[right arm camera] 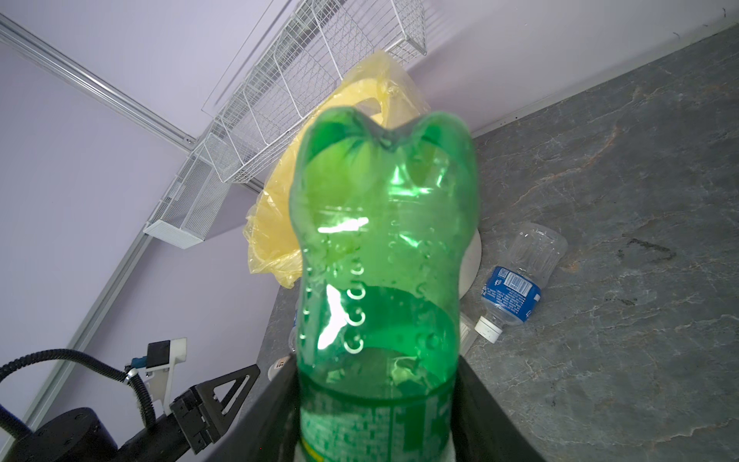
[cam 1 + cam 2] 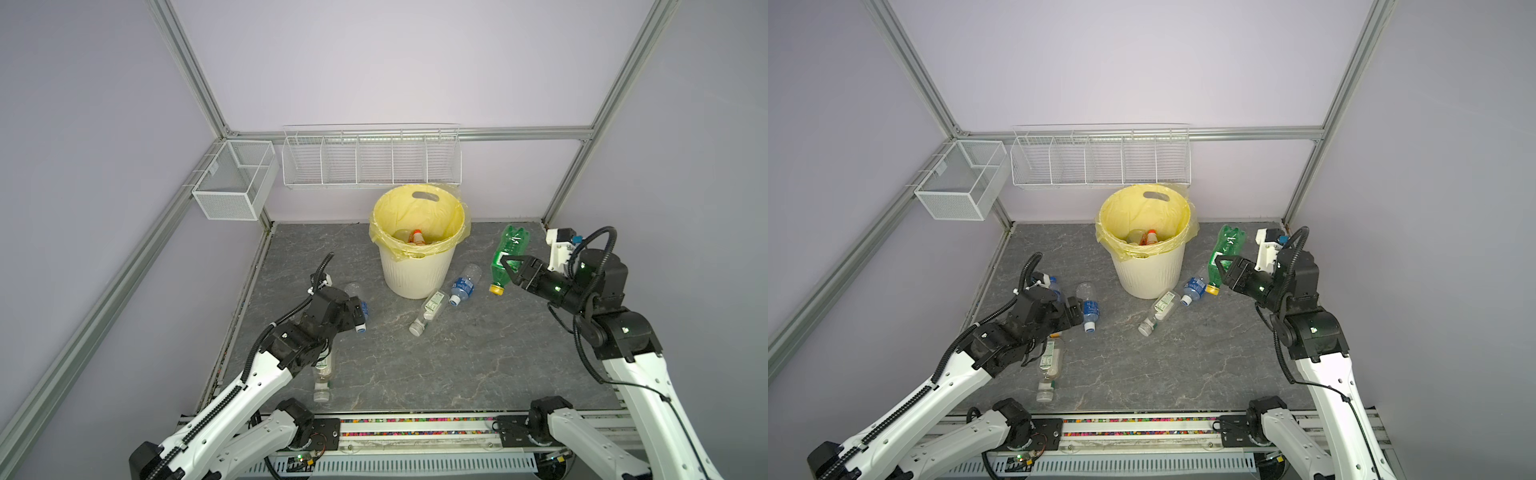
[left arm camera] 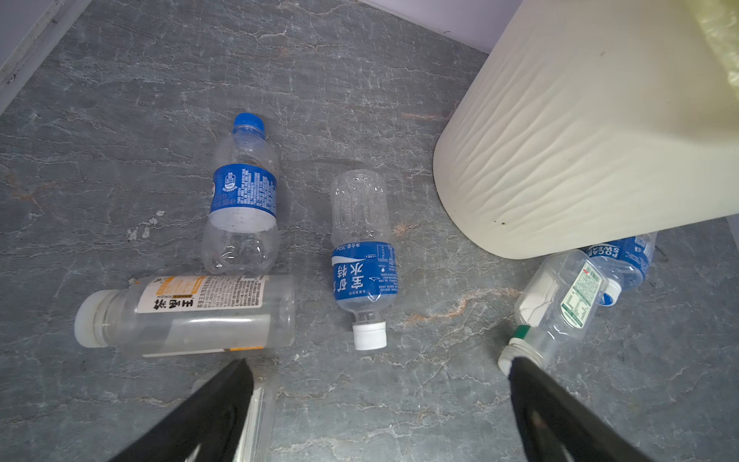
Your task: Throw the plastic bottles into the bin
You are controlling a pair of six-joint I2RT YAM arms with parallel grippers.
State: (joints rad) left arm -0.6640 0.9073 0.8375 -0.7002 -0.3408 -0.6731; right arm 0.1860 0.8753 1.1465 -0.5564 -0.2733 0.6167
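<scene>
Bottles [image 2: 417, 237] inside the bin [image 2: 409, 272] are half hidden by its yellow liner [image 2: 415, 208]; two show. Left of the bin lie four. Of these, the orange-labelled bottle [image 3: 192, 312] is mostly hidden under the left arm in both top views, and another clear bottle [image 3: 260, 404] is cut off behind a finger. Two more lie just in front of the bin. The left gripper [image 3: 380, 363] hovers wide open, empty. The right gripper [image 2: 510, 268] clamps one green bottle [image 2: 509, 245], raised right of the bin.

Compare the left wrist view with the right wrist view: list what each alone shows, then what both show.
Left wrist only: a blue-capped bottle and an orange-labelled bottle, lying in plain sight. Right wrist only: the green bottle clamped in the right end effector, and the wire baskets. Both: the bin and the Pocari bottle beside it.
</scene>
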